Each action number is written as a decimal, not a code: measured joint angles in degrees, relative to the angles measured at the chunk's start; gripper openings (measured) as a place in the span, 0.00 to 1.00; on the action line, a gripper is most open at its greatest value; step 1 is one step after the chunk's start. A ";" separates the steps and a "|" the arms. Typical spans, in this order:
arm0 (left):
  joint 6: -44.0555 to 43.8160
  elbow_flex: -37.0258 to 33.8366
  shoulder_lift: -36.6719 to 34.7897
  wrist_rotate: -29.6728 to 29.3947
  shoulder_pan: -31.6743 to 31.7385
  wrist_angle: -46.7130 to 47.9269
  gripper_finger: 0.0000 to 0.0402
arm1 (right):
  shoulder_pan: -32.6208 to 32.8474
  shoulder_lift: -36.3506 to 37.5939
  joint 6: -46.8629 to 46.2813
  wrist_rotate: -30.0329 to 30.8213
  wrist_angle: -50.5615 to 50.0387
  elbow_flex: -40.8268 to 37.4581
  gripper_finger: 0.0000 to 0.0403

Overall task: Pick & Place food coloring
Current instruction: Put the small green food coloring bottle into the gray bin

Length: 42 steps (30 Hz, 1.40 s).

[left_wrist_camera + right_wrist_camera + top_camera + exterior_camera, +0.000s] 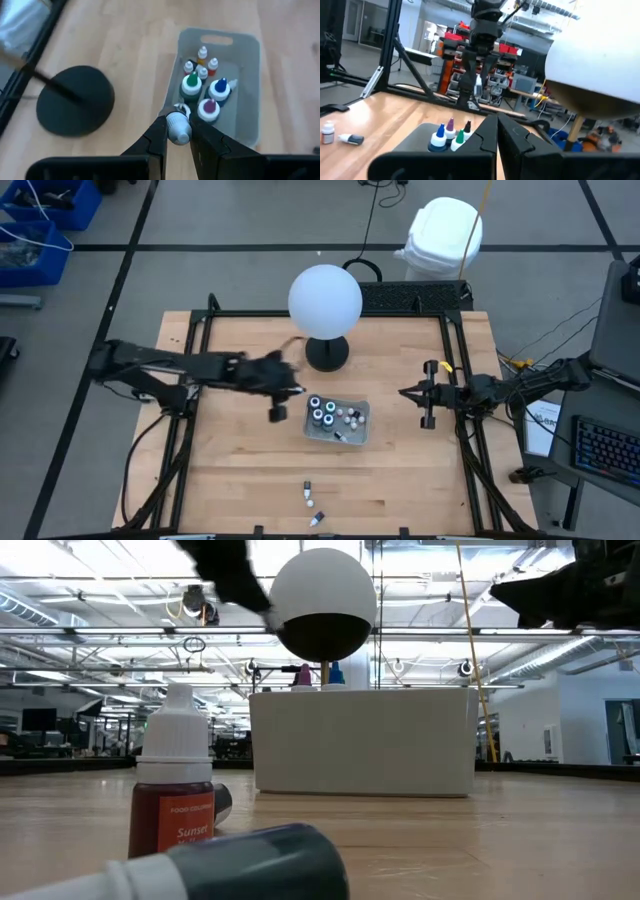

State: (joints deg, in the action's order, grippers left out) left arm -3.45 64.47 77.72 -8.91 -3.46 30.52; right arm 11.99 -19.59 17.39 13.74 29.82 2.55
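The left gripper (177, 131), just beside the clear tray (361, 427), pinches a tiny food coloring bottle (178, 129) across its body; it looks light, rigid and slick, best squeezed at mid-body. Its long axis runs roughly along the fingers, white end toward the camera. Inside the tray, bottles stand upright, tips up. Farther right, the right gripper (403, 393) waits closed and empty.

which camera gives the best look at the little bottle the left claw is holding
The left wrist view: the held bottle sits large between the left claw fingers. The right wrist view shows it small and distant; the high view barely; the low view not at all.
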 joint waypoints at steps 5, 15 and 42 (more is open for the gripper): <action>10.01 16.38 15.31 2.51 0.60 4.29 0.16 | 0.00 0.00 2.31 -0.02 0.27 0.00 0.00; 20.70 38.47 38.69 7.89 1.82 10.64 0.16 | 0.00 0.00 3.00 -0.03 0.35 0.00 0.00; 26.79 46.10 53.43 9.54 3.23 9.02 0.16 | 0.00 0.00 1.31 -0.09 -0.09 0.00 0.00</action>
State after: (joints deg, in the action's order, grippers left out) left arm 23.34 110.57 131.15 0.64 -0.22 39.54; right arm 11.99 -19.60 18.70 13.65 29.74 2.55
